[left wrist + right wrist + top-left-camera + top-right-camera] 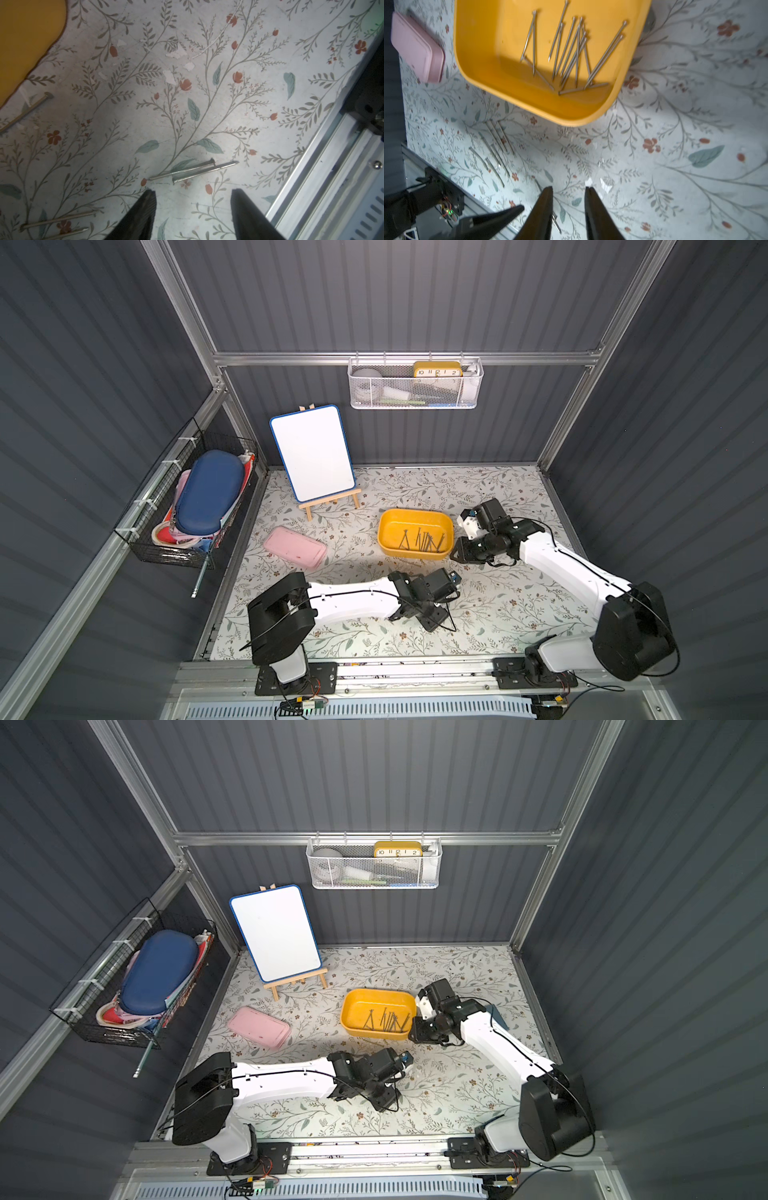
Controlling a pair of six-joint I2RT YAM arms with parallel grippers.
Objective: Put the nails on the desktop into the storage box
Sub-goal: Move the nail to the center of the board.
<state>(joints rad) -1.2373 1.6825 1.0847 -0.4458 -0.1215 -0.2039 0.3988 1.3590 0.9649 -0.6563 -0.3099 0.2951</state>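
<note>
Closest to the front rail, the left gripper [193, 191] hangs low over the desktop [498, 605]. Its fingers are spread wide with nothing between them. A pair of nails [193, 171] lies side by side, flat on the leafy print just ahead of the fingertips and not touching them. A little further in, a scatter of loose nails [496, 149] rests on the desktop near the storage box [415, 514], outside it. The right gripper [569, 188] sits just beside the box's right-hand end, its jaws a narrow gap apart and empty. Inside the yellow box a heap of nails [422, 540] lies crisscrossed toward the near wall. Beyond, off to the left, lies a pink case [295, 547]. A small whiteboard on an easel [312, 452] stands at the back wall.
</note>
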